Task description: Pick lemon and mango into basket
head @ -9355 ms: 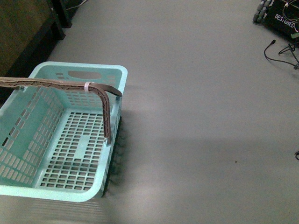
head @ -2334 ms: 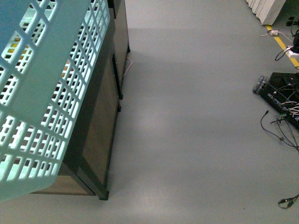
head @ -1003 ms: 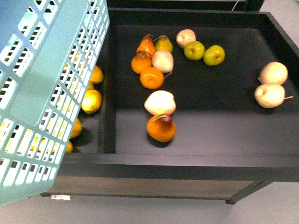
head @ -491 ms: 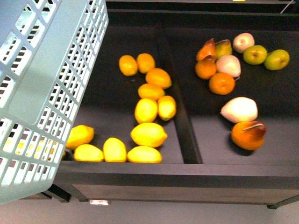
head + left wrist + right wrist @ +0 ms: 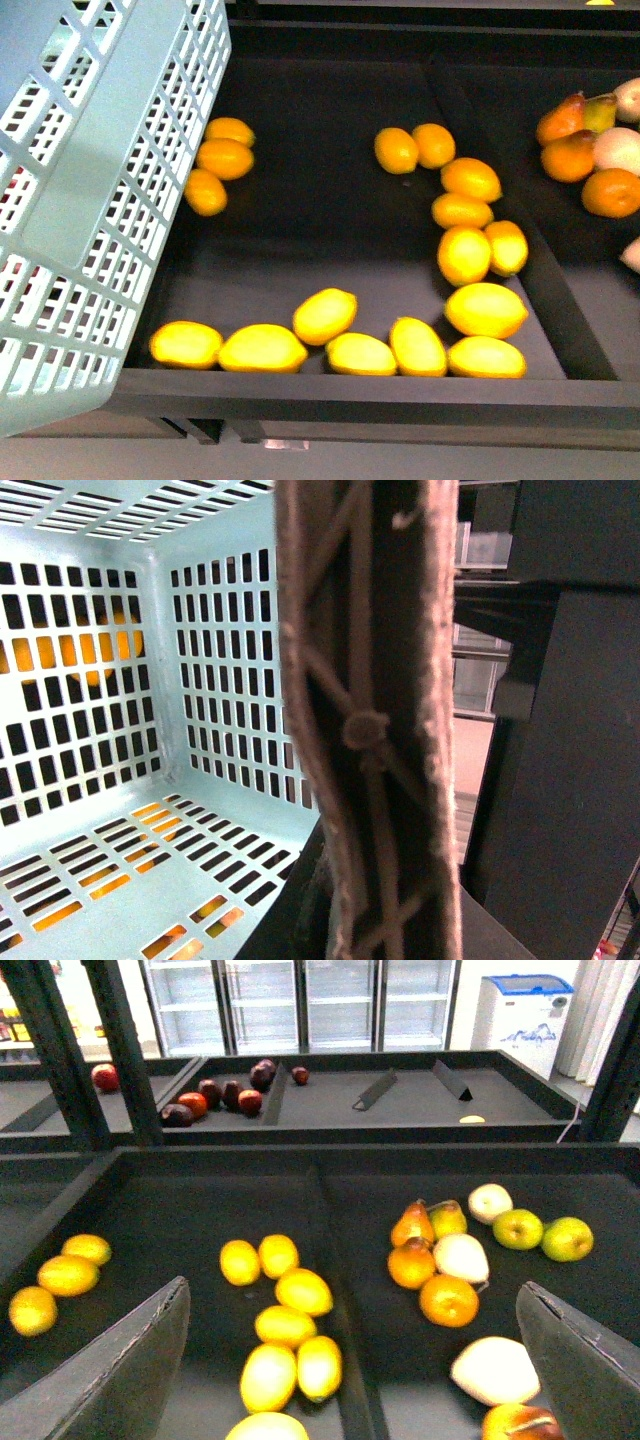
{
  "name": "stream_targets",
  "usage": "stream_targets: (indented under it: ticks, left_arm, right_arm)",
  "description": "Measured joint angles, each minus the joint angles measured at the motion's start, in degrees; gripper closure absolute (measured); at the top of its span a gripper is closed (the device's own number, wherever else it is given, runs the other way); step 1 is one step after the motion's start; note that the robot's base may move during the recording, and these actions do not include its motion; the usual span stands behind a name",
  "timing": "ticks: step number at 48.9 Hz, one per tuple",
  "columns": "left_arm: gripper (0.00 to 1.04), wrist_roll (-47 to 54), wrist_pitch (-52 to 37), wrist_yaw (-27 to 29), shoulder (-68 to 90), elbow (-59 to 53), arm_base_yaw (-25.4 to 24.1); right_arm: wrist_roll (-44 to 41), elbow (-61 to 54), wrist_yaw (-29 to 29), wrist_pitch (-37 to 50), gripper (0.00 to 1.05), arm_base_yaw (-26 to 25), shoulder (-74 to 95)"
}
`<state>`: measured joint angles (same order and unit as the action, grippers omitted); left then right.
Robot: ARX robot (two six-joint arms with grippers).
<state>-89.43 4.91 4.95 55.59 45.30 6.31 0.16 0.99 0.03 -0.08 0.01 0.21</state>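
- a black shelf tray [image 5: 330, 225] fills the front view, its middle compartment scattered with orange-yellow fruit.
- the lemon [image 5: 397, 150] (a plump pointed one, my best pick) lies toward the front. the mango [image 5: 461, 210], shorter, lies near it among close neighbours.
- the basket [image 5: 90, 180] hangs tilted at the left over the tray's edge, and looks empty inside.
- the right gripper [image 5: 355, 1288] hovers over the tray, fingers [image 5: 140, 1360] spread wide. it should close across the lemon's short side, clear of the fruit beside it.
- the left gripper's fingers are out of sight behind the brown handle [image 5: 370, 730], so i cannot tell its grip.
- pears and oranges [image 5: 575, 160] sit past the divider [image 5: 545, 280]. the crowded fruit may roll.
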Motion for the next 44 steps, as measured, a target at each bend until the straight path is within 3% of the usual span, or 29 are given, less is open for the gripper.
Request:
stream_targets:
  ticks: [36, 44]
  left_arm:
    - [0.99, 0.0, 0.0, -0.2, 0.04, 0.0, -0.11]
    - [0.99, 1.05, -0.02, 2.1, -0.04, 0.0, -0.63]
  right_arm:
    - [0.0, 0.0, -0.39, 0.0, 0.09, -0.02, 0.07]
    - [0.0, -0.02, -0.37, 0.0, 0.09, -0.07, 0.0]
